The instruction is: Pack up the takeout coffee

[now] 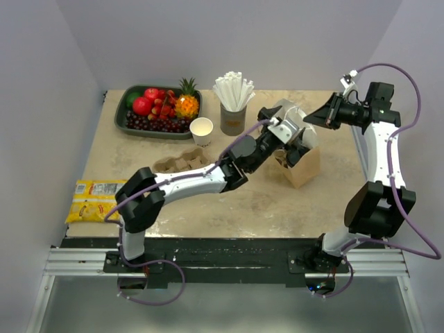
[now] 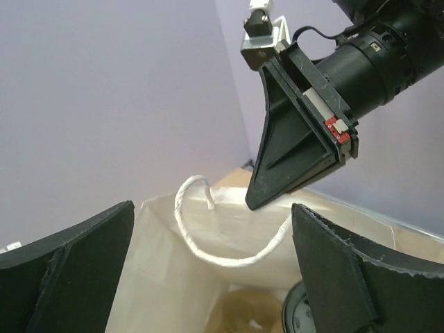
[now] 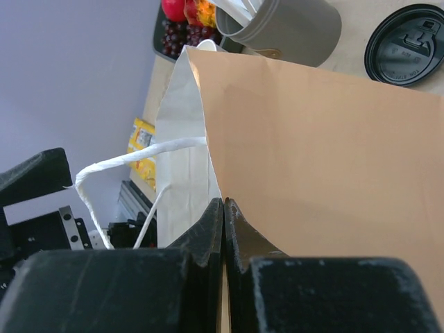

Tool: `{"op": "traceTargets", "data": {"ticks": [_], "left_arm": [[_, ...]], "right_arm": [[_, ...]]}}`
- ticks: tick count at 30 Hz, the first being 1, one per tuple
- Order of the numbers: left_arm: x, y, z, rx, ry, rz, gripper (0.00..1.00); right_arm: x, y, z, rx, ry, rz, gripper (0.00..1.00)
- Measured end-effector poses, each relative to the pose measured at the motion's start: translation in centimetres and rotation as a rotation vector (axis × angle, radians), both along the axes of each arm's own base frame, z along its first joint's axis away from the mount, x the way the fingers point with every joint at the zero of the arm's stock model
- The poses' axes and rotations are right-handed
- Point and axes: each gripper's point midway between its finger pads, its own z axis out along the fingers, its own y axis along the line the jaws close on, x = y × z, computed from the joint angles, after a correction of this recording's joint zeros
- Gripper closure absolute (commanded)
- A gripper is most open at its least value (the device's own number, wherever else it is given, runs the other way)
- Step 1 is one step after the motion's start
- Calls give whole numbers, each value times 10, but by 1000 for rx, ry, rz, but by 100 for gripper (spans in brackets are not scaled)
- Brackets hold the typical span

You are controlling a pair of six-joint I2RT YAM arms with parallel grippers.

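Takeout coffee [image 3: 409,45] shows clearly only from the right wrist: a black lid at 1 o'clock, its white cup unseen. The right gripper [image 3: 223,205] is clenched on the brown wall of the paper bag [image 3: 326,159]; the lid sits just beyond it, near the grey straw cup [image 3: 291,28]. The left gripper [image 2: 211,208] gapes over the bag's white lining, a sliver of lid at 5 o'clock. Overhead the left arm partly covers it; inside or beside the bag, I cannot tell.
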Motion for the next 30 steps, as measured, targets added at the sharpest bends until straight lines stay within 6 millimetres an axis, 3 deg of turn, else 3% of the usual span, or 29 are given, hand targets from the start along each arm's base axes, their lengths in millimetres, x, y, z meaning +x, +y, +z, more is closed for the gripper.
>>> {"op": "traceTargets", "data": {"ticks": [5, 8, 15, 18, 25, 30], "left_arm": [[-5, -14, -7, 0, -118, 56, 0], [-8, -12, 6, 13, -217, 94, 0], [-10, 24, 80, -80, -453, 269, 0], [-11, 36, 101, -111, -491, 318, 0], [-5, 58, 134, -151, -511, 417, 0], [32, 82, 133, -103, -393, 451, 0]], "right_arm": [[-1, 0, -2, -1, 9, -2, 100], [-2, 0, -2, -2, 14, -2, 100], [-1, -2, -2, -4, 23, -15, 100], [-1, -4, 0, -14, 34, -29, 100], [-5, -13, 1, 4, 75, -62, 100], [5, -50, -1, 16, 93, -155, 100]]}}
